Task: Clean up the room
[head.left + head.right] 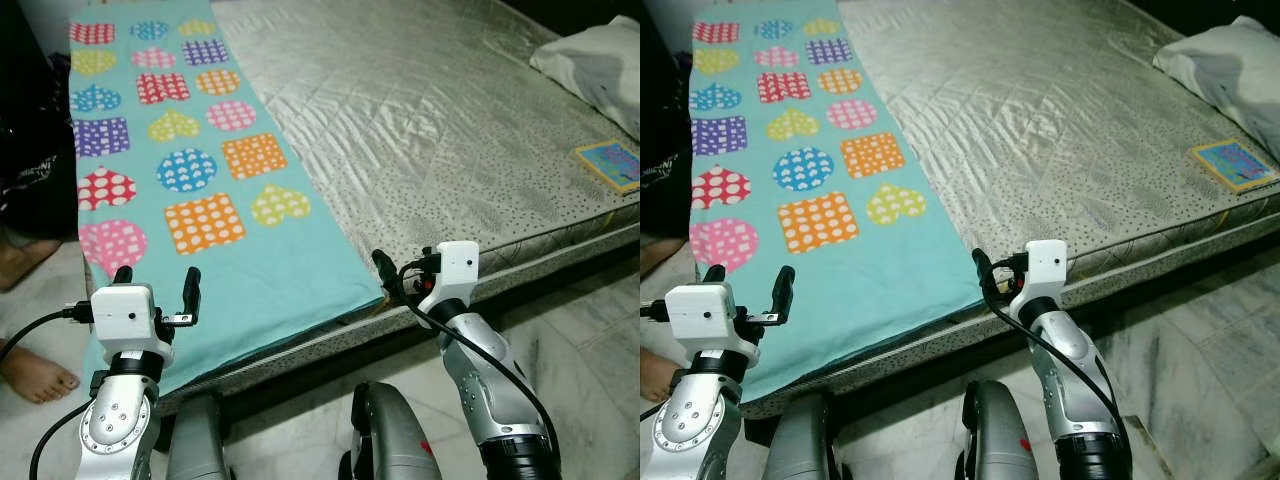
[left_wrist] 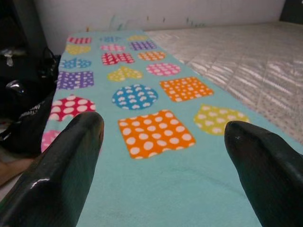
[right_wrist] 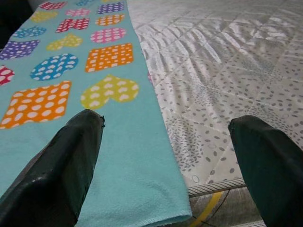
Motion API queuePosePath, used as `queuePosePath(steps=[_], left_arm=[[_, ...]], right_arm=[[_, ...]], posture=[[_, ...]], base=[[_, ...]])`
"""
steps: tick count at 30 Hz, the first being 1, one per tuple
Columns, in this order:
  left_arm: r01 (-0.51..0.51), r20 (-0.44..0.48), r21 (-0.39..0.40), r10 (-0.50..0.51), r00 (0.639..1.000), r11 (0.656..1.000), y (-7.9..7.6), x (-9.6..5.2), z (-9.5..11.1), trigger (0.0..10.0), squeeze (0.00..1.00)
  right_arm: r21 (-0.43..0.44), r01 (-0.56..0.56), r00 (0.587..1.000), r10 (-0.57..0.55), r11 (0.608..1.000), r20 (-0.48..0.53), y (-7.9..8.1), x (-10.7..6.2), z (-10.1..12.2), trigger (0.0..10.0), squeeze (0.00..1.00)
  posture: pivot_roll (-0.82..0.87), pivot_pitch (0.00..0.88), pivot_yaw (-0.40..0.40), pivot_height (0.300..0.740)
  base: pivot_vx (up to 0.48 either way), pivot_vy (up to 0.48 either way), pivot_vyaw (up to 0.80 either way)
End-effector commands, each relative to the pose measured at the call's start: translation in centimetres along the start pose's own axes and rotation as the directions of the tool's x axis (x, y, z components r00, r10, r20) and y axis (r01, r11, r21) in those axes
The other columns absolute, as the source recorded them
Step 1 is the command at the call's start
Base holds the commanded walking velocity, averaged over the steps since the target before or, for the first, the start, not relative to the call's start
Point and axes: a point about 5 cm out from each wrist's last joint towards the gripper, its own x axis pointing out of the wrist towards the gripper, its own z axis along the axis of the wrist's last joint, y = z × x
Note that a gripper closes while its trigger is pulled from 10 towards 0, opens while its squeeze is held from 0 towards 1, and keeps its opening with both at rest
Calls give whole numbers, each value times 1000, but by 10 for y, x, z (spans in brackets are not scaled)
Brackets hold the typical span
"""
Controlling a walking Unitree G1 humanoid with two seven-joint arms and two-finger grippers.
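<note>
Bed point(image 1: 430, 110): large mattress with a silver-grey quilted cover, speckled band along its near edge, standing on a pale marble floor point(image 1: 600, 340)

Blanket point(image 1: 190, 170): turquoise, printed with dotted hearts, squares and circles in orange, pink, red, purple, blue and yellow. Laid flat lengthwise along the robot's-left strip of the bed, its near end draped over the mattress edge; its long right edge lies on the quilted cover

Pillow point(image 1: 595, 65): white, at the far right of the bed

Book point(image 1: 610, 163): thin, blue cover with a yellow border, flat on the mattress near the right front corner, well apart from the blanket, just in front of the pillow

Left hand point(image 1: 155, 285): raised in front of the near end of the blanket, above the draped part. Its two black fingers point(image 2: 57, 170) stand wide apart with nothing between them; the left wrist view looks between them along the length of the blanket

Right hand point(image 3: 165, 165): held at the bed's near edge, by the blanket's near right corner. Fingers spread wide and holding nothing; in the right wrist view one finger sits over the turquoise cloth, the other over the speckled mattress cover, the blanket's edge running between them

Person: a bare foot point(image 1: 35, 375) on the floor at the left, beside the bed, next to dark bags point(image 2: 23, 118) against the wall
</note>
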Motion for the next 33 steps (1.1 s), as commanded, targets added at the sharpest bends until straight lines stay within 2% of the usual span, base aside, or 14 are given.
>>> queuePosePath(steps=[1,7,14,21,26,33], left_arm=[[-5,-16,-12,4,1000,1000,-1,-6,0,10000,0],[11,-38,-25,-12,999,1000,-3,-12,-2,10000,0],[23,-51,-47,-26,998,999,-7,-10,-3,10000,0],[24,-48,-54,-27,998,998,-9,-8,-3,10000,0],[23,-44,-56,-25,999,998,-9,-6,-2,10000,0],[27,-39,-58,-29,999,998,-10,-4,-1,10000,0]], right_arm=[[10,10,1000,-10,1000,0,-3,-3,-3,10000,0],[32,49,998,-49,998,27,-9,-7,-2,10000,0],[69,82,995,-86,994,55,-11,-7,6,10000,0],[100,22,994,-33,995,106,-4,-4,20,10000,0],[106,-10,990,-5,994,139,0,1,31,10000,0],[110,-12,990,-3,994,138,-1,2,31,10000,0]], posture=[[-17,97,-52,580],[-25,102,-47,580],[-38,102,-45,580],[-43,102,-50,580],[-41,100,-50,605],[-38,97,-47,642]], base=[[0,0,0],[0,0,0],[0,0,0],[0,0,0],[0,0,-415],[0,0,0]])
